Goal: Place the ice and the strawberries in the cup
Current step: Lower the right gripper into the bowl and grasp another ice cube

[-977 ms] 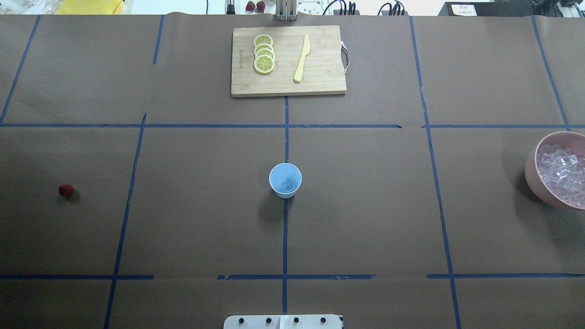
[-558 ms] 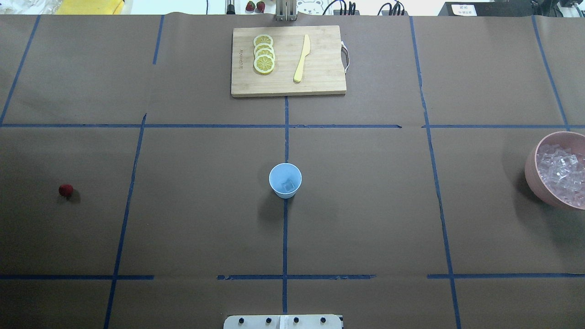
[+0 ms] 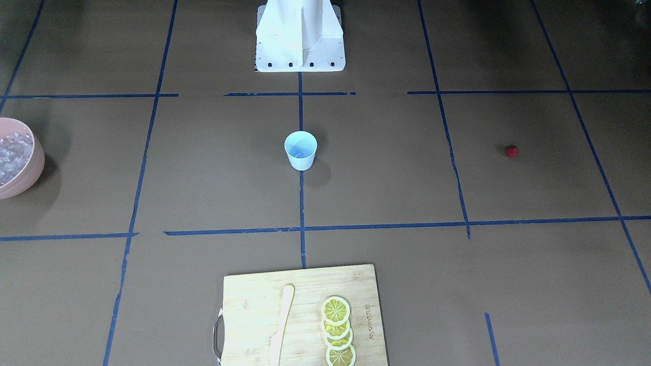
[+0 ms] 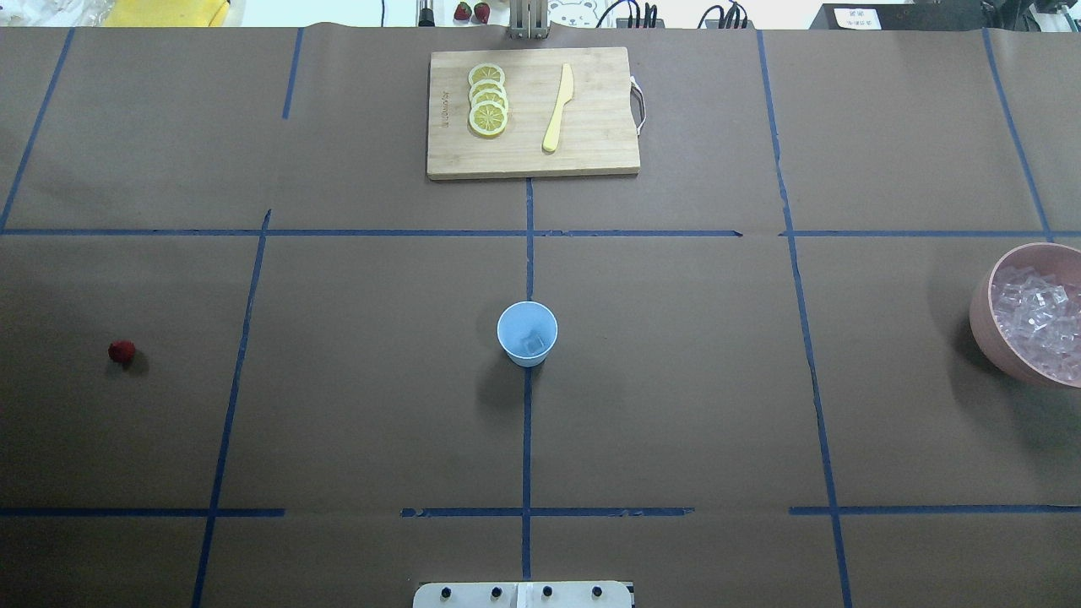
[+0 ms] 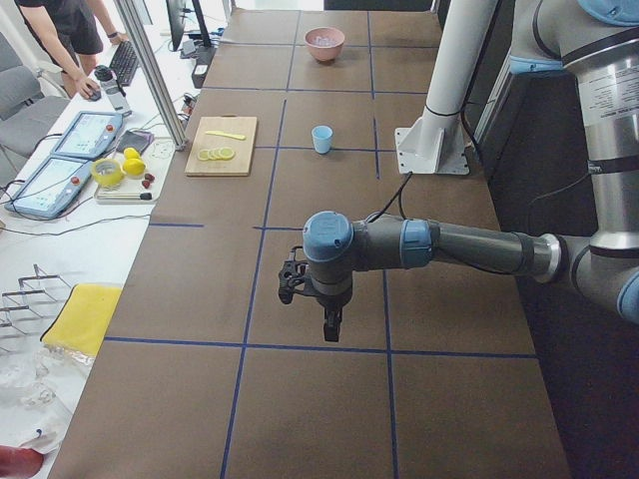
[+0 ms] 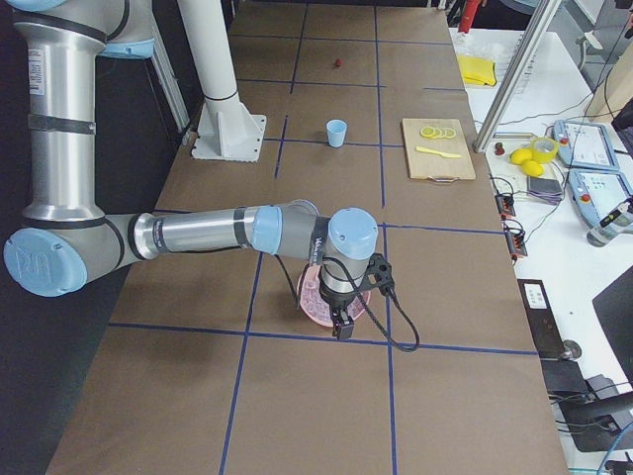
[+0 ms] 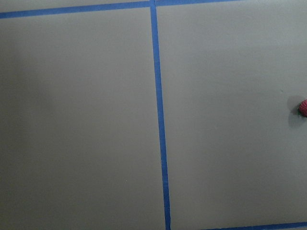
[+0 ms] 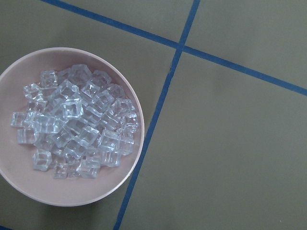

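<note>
Light-blue plastic cup upright at the middle of the desk, on a blue tape line, likely set there for equal reach from either arm; one clear cube of ice already at its bottom. Rest of the ice heaped in the pink bowl at the desk's right end, well apart from the cup. Strawberry alone on bare desk at the left end, also well apart, not yet in the cup. Seemingly a split of work: one source per side, one arm for each. Right gripper hanging point-down over the bowl in the right side view, its wrist view straight down on the cubes with the bowl off to the left; probably poised for another cube. Left gripper hanging above bare desk, the strawberry only just inside the right edge of its wrist view, so not yet lined up over it. Cannot tell of either gripper whether clenched or released: seen only from the side cameras. Cutting board with lemon slices and yellow knife at the far edge, no part of this job. Against the overhead pictures of a second ago: no visible change, with cup, cube, strawberry, bowl and board all in the same spots, and no arm in that view then or now.
</note>
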Robot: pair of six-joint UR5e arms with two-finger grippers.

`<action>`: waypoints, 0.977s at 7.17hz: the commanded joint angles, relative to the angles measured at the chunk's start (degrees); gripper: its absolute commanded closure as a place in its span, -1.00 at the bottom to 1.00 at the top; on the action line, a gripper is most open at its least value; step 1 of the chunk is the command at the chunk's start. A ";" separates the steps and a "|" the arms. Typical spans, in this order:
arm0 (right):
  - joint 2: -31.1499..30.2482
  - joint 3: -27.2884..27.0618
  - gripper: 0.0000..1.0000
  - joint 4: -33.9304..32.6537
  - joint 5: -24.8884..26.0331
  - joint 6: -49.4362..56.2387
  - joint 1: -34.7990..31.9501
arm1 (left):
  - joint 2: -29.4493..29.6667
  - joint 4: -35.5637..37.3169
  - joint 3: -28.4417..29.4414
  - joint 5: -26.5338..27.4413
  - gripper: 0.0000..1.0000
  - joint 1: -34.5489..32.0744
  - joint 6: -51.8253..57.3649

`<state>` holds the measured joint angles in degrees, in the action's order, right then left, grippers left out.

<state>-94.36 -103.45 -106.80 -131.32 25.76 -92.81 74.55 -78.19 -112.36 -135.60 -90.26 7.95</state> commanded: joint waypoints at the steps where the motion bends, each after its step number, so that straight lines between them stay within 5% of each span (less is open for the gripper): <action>1: 0.31 -0.35 -0.99 0.36 -0.87 -5.15 0.52 | -0.28 -0.21 0.04 -0.37 -1.00 -0.09 0.05; 3: 0.31 -1.14 -0.97 4.19 -6.38 -21.91 6.82 | -0.37 0.23 -0.22 -0.37 -1.00 -0.09 0.05; 7: -2.40 -0.70 -0.91 23.09 -6.50 -48.84 18.69 | -0.97 0.05 -0.66 -0.28 -1.00 0.00 0.05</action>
<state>-95.46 -104.24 -88.55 -138.14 -17.00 -77.77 74.00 -78.00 -112.92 -135.89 -90.30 8.00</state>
